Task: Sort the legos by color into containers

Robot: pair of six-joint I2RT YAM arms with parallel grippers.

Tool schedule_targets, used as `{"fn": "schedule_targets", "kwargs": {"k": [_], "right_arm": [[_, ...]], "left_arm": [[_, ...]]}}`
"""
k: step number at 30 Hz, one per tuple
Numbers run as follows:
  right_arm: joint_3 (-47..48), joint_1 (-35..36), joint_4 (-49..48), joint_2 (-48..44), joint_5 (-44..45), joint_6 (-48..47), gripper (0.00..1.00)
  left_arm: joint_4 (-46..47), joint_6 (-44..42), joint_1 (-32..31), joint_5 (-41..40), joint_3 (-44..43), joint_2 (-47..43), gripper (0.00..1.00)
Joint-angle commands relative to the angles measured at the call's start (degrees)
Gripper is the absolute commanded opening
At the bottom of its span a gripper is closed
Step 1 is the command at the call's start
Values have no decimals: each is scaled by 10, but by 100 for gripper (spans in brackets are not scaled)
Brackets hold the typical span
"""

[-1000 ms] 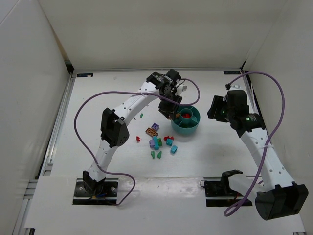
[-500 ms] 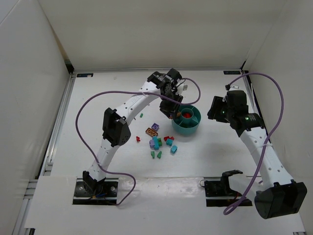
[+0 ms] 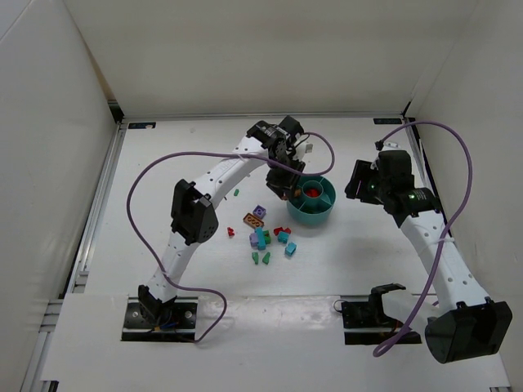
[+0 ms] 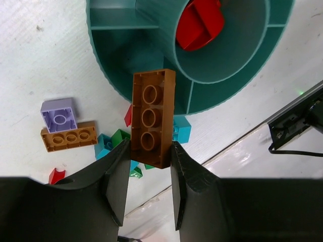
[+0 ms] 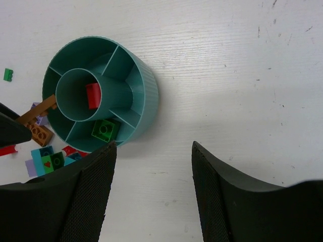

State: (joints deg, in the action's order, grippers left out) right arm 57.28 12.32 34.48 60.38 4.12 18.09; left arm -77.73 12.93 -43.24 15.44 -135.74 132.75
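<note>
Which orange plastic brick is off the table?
The orange brick held by the left gripper at the teal bowl; the other orange brick lies beside the purple brick.

The left end effector (image 4: 150,152), extended toward 1 o'clock, is clamped on an orange brick (image 4: 153,111); the right end effector (image 5: 154,151) is held spread wide.

White table (image 3: 351,257) — teal bowl (image 3: 311,217), loose legos (image 3: 261,238) just beside it

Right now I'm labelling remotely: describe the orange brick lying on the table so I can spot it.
Find the teal bowl, then the scatter of loose bricks beside it. The orange brick lies flat right beside a purple square brick, showing three round sockets; the other orange brick is off the table, pinched in the left gripper's jaws.
</note>
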Motion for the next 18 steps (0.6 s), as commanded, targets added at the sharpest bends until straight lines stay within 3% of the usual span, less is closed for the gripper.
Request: {"fn": "schedule_targets", "kwargs": {"k": [1, 4, 8, 11, 15, 18], "right_arm": [[-2, -6, -20, 3, -7, 5, 64], [-3, -8, -27, 6, -12, 4, 64], [-2, -19, -28, 13, -26, 5, 64], [-3, -24, -30, 13, -32, 5, 64], [-2, -29, -35, 16, -52, 4, 64], [-3, -34, -35, 18, -57, 3, 64]], "left_arm": [[-111, -4, 0, -2, 21, -43, 16], [-102, -5, 0, -3, 34, -57, 18], [-109, -12, 0, -1, 8, -45, 32], [-118, -13, -3, -8, -14, -37, 32], [-123, -16, 1, -6, -37, -25, 49], [-120, -19, 1, -7, -42, -27, 54]]}}
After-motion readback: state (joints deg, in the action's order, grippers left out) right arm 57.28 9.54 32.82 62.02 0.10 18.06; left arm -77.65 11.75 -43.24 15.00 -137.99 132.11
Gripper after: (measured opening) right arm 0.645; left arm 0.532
